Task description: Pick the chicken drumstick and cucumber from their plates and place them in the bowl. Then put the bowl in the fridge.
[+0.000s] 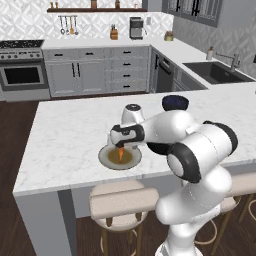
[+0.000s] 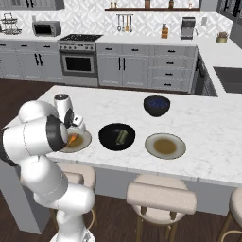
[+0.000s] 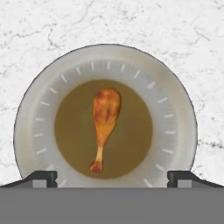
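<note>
Orange-brown chicken drumstick below spread fingers

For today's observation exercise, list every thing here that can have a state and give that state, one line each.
tool: open, above the drumstick plate
chicken drumstick: lying on its plate, not gripped
drumstick plate: holds the drumstick
cucumber: already inside the black bowl
black bowl: on the counter, holds the cucumber
second plate: empty
blue-speckled bowl: on the counter, apart from the others

On the marble tabletop sit 2 plates: the left plate carries the chicken drumstick, the right plate is bare. Between them, the black bowl holds the cucumber.
</note>
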